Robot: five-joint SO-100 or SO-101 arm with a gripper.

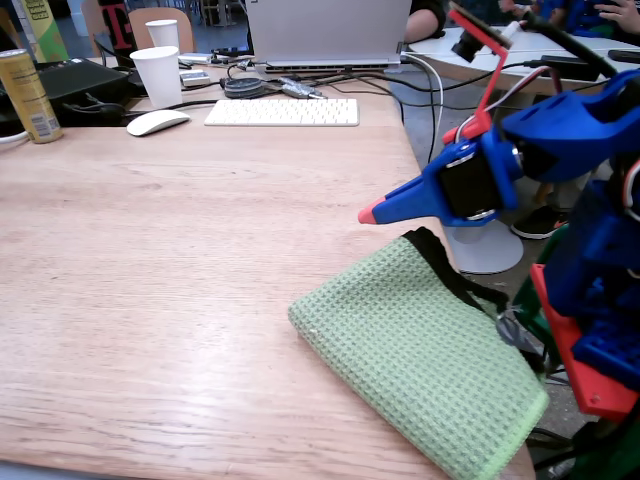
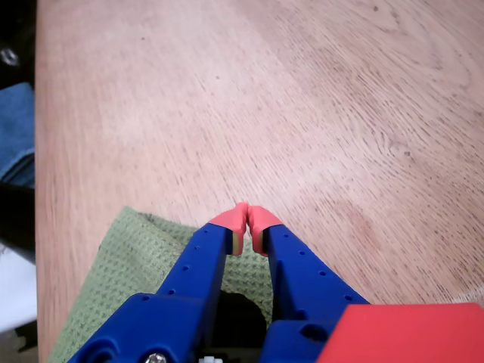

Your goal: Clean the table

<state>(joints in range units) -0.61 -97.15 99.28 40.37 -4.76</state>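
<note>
My fingers (image 2: 248,219) pressed together at the red tips, holding nothing, raised above the table (image 2: 318,113), its wood spreading beneath and ahead, green cloth (image 1: 425,355) lying under them

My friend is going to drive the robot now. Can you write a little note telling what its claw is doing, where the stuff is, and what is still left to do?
Gripper: shut, empty, raised above the table near the green cloth.
Cloth: folded at the table's right corner in the fixed view, partly over the edge, with a black strap. The gripper is not touching it.
Far end: can, paper cups, mouse, keyboard, laptop.
Done: nothing visible; cloth not picked up.
Left: probably open the gripper, grab the cloth, wipe the bare wood.
</note>
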